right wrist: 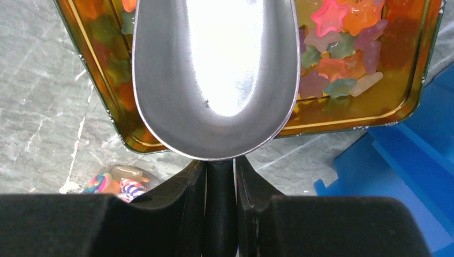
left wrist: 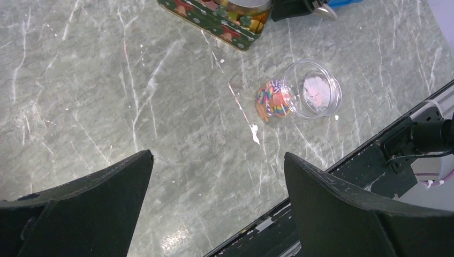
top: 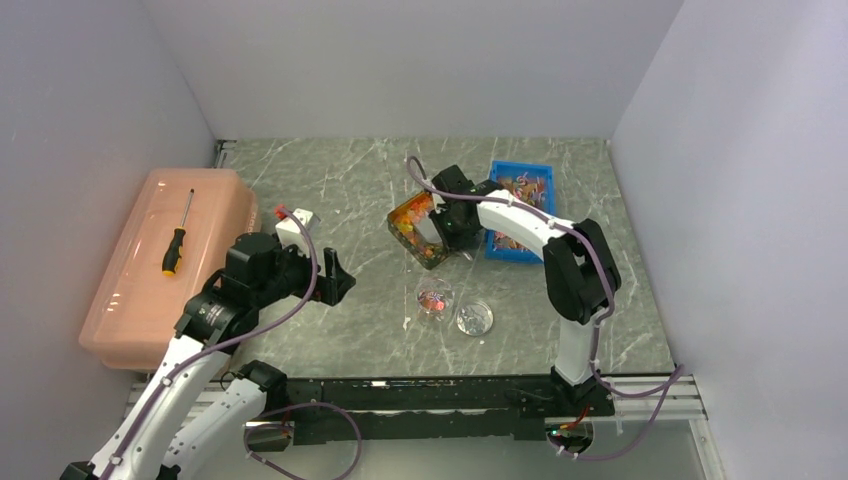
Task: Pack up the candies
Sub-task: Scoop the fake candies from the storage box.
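- Grey-green marbled table (top: pixel 350 190), top external view: an open tin (top: pixel 398 238) sits mid-table, tilted, with the candies (top: pixel 410 222) inside, a mix of orange, yellow and red.
- Right gripper (top: pixel 447 222) is at the tin's right edge; a blue tray (top: pixel 535 180) lies just behind it.
- Left gripper (top: pixel 335 280) hangs left of centre with its jaws spread wide and nothing between them.
- Two small clear jars (top: pixel 434 297) stand near the front edge. A pink lidded box (top: pixel 130 300) at far left carries a screwdriver (top: pixel 176 240).
- Left wrist view: both fingers (left wrist: pixel 91 203) are parted over bare table. One jar holds striped sweets (left wrist: pixel 273 99); the tin's patterned wall shows at the top edge.
- Right wrist view: the fingers (right wrist: pixel 184 214) are clamped on the black handle of a metal scoop (right wrist: pixel 214 75). Its bowl is above the tin, and star-shaped candies lie to its right.
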`<move>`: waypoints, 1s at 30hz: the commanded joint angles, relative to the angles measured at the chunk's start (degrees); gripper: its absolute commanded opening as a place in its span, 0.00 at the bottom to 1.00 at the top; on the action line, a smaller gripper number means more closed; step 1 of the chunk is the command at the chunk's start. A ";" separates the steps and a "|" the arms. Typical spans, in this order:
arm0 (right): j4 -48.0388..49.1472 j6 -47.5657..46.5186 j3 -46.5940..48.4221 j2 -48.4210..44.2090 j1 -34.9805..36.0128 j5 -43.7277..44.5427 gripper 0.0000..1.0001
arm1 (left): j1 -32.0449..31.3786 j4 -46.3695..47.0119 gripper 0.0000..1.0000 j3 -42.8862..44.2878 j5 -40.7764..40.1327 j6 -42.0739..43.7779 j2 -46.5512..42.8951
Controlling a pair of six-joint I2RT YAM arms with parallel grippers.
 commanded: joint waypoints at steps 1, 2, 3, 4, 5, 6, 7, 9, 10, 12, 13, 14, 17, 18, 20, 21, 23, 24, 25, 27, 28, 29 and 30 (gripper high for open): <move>6.08 -0.89 -3.47 -6.16 0.34 1.17 0.00 | 0.30 0.69 1.00 0.04 -1.28 0.73 0.37; 6.83 -0.96 -4.28 -6.90 0.32 1.18 0.00 | 0.30 0.69 0.99 0.04 -1.47 0.75 0.47; 7.56 -0.99 -5.16 -7.60 0.39 1.22 0.00 | 0.30 0.61 0.99 0.04 -1.59 0.68 0.47; 8.40 -1.05 -6.10 -8.43 0.49 1.20 0.00 | 0.30 0.52 1.00 0.04 -1.72 0.71 0.53; 9.30 -1.15 -7.00 -9.26 0.53 1.18 0.00 | 0.30 0.51 0.99 0.04 -1.91 0.67 0.56; 10.17 -1.22 -7.93 -10.16 0.53 1.19 0.00 | 0.30 0.51 0.99 0.03 -2.05 0.68 0.60; 10.95 -1.32 -8.78 -11.03 0.61 1.18 0.00 | 0.30 0.59 0.99 0.04 -2.13 0.69 0.64; 12.37 -1.41 -10.31 -12.84 0.78 1.17 0.00 | 0.30 0.52 0.99 0.04 -2.30 0.66 0.68; 13.05 -1.48 -11.17 -13.75 0.84 1.21 0.00 | 0.34 0.51 0.99 0.02 -2.44 0.63 0.68; 14.66 -1.75 -12.96 -15.81 1.02 1.24 0.00 | 0.32 0.51 0.99 0.00 -2.65 0.62 0.83; 15.26 -1.88 -13.87 -16.82 1.04 1.19 0.00 | 0.35 0.47 0.99 0.03 -2.78 0.59 0.95; 15.88 -2.03 -14.63 -17.85 1.14 1.17 0.00 | 0.32 0.41 0.99 0.03 -2.83 0.63 1.00; 17.27 -2.36 -17.22 -21.12 1.44 1.17 0.00 | 0.31 0.42 0.99 0.03 -3.22 0.54 1.18; 17.44 -2.43 -18.05 -22.19 1.61 1.19 0.00 | 0.30 0.38 0.99 0.04 -3.34 0.56 1.26; 17.36 -2.35 -19.39 -24.85 1.99 2.72 0.00 | 0.34 0.34 0.99 0.04 -3.51 0.54 1.40; 16.87 -2.35 -20.00 -25.96 2.36 3.01 0.00 | 0.38 0.33 0.99 0.03 -3.61 0.54 1.53; 15.82 -2.37 -20.81 -28.44 3.16 3.53 0.00 | 0.35 0.26 0.99 0.13 -3.73 0.54 1.68; 15.05 -2.33 -21.05 -29.56 3.58 3.68 0.00 | 0.32 0.25 1.00 0.13 -3.85 0.50 1.75; 13.72 -2.22 -21.02 -30.58 3.94 3.99 0.00 | 0.36 0.22 0.99 0.13 -3.90 0.52 1.86; 11.18 -1.74 -21.05 -32.50 4.60 4.70 0.00 | 0.34 0.16 0.99 0.18 -4.07 0.54 1.95; 10.09 -1.57 -21.15 -33.45 5.04 4.98 0.00 | 0.35 0.16 0.99 0.21 -4.16 0.49 1.97; 8.88 -1.32 -21.30 -34.42 5.47 5.07 0.00 | 0.34 0.16 0.99 0.17 -4.17 0.43 1.97; 7.61 -0.98 -21.39 -35.34 5.98 5.38 0.00 | 0.38 0.16 0.99 0.18 -4.22 0.45 1.97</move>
